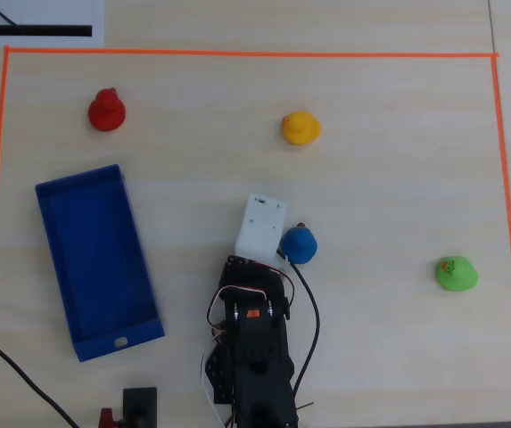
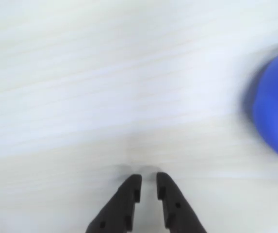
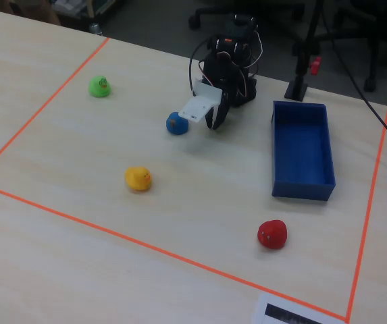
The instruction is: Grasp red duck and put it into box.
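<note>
The red duck (image 1: 106, 110) is being seen in the overhead view near the upper left corner of the area marked by the orange tape (image 1: 237, 53), standing alone on the table (image 1: 398, 178). It is lying well apart from the arm (image 1: 253, 348) and is being touched by nothing. In the fixed view the red duck (image 3: 272, 233) is being shown near the bottom right, beyond the short end of the blue box (image 3: 302, 150), apart from it.

The blue box (image 1: 97, 259) is being shown in the overhead view as a long open tray, tilted slightly, to the left of the arm, with nothing being seen inside it.

The gripper (image 2: 148, 182) is being shown in the wrist view with its 2 dark fingertips (image 2: 130, 191) held close together, only a narrow gap being left between them, and nothing is being held. It is being kept low over bare wood.

A blue duck (image 1: 299, 243) is being seen just beside the white wrist housing (image 1: 260, 227) in the overhead view, and as a blurred blue shape (image 2: 277, 116) at the right edge of the wrist view. A yellow duck (image 1: 300, 127) is sitting above the arm in the overhead view, and a green duck (image 1: 456, 273) is lying far to the right.
</note>
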Tool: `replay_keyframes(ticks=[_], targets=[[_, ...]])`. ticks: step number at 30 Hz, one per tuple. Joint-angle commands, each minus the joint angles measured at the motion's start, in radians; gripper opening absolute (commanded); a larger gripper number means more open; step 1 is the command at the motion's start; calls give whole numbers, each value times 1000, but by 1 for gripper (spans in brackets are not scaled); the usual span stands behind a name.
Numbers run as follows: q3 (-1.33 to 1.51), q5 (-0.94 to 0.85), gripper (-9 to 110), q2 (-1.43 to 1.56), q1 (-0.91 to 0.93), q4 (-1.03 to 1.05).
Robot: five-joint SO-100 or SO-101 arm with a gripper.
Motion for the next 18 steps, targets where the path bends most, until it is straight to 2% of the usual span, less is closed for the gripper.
replay_keyframes(ticks=[1, 9, 12, 15, 18], targets=[[-5, 0, 0, 0, -12, 28], [-5, 3, 0, 0, -3, 26], [-5, -3, 0, 0, 61, 25], [-5, -67, 0, 0, 58, 12], [-77, -66, 12, -67, 89, -69]])
